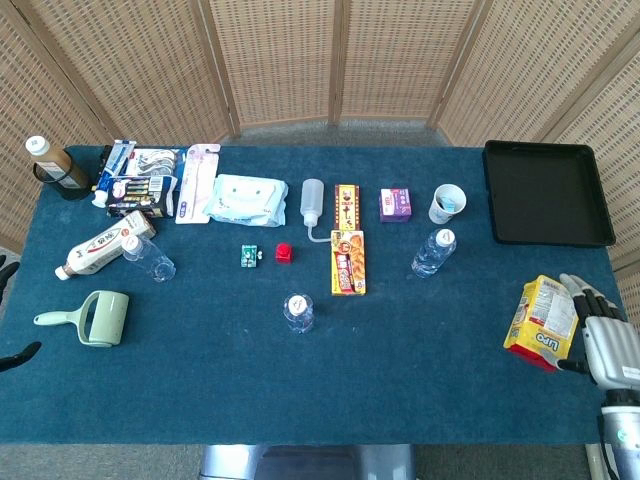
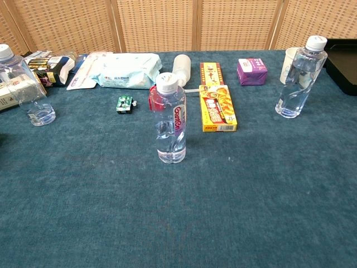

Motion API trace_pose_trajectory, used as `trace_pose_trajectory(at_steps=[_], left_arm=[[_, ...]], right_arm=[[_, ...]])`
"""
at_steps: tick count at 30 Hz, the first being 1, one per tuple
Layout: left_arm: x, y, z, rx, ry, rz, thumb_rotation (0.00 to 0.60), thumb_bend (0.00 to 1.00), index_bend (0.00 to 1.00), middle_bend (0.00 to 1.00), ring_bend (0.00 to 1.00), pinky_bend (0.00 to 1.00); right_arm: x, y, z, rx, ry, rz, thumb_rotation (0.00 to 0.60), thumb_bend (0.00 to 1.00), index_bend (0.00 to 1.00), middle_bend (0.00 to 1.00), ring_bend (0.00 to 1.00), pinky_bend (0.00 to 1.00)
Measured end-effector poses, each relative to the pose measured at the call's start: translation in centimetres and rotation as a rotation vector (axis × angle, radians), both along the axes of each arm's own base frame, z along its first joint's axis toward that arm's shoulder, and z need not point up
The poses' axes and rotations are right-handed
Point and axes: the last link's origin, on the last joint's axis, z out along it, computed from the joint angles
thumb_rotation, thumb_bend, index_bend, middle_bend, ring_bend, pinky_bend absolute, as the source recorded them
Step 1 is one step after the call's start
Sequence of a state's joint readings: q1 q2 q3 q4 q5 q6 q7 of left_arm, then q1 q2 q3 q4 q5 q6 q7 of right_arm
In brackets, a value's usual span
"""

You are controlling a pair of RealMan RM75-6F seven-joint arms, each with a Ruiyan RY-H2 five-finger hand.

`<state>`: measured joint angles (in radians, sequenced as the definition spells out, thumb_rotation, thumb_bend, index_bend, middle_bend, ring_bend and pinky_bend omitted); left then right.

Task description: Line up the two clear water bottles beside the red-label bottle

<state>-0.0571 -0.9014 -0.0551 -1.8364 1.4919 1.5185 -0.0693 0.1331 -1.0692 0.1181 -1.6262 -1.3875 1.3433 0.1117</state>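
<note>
The red-label bottle (image 1: 298, 312) (image 2: 170, 120) stands upright in the middle of the blue table, nearer the front. One clear water bottle (image 1: 433, 252) (image 2: 297, 78) stands upright to its right and further back. The other clear bottle (image 1: 150, 258) (image 2: 25, 86) stands at the left, next to a lying milk-tea bottle (image 1: 102, 244). My right hand (image 1: 603, 335) is at the table's front right corner beside a yellow snack bag (image 1: 541, 320), fingers apart and holding nothing. Of my left hand (image 1: 17, 355) only a dark sliver shows at the left edge. The chest view shows neither hand.
A black tray (image 1: 548, 192) lies at the back right, with a paper cup (image 1: 447, 203) and a purple box (image 1: 396, 204) near it. Yellow snack boxes (image 1: 348, 260), a squeeze bottle (image 1: 312, 203), wipes (image 1: 246, 198) and a green lint roller (image 1: 95, 318) are spread about.
</note>
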Motion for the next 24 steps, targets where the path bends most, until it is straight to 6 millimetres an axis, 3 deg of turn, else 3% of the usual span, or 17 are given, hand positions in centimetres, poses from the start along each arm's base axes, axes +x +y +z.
trace_pose_trajectory(at_steps=[13,19,24], left_arm=[[-0.5,0.1,-0.4,-0.01,0.022,0.03,0.6,0.09,0.0,0.0,0.0,0.16],[-0.7,0.4,-0.7,-0.015,0.033,0.052,0.6,0.09,0.0,0.0,0.0,0.16],[-0.7,0.6,-1.2,-0.029,0.044,0.063,0.6,0.09,0.0,0.0,0.0,0.16]], right_arm=[[1.7,-9.8,-0.4,0.14,-0.353,0.025,0.6,0.0,0.0,0.11,0.15,0.26],[1.9,-14.2,-1.6,0.177,-0.371,0.018,0.6,0.0,0.0,0.11,0.15,0.26],[1.7,-16.5,-2.8,0.19,-0.428,-0.001,0.6,0.0,0.0,0.11,0.14,0.23]])
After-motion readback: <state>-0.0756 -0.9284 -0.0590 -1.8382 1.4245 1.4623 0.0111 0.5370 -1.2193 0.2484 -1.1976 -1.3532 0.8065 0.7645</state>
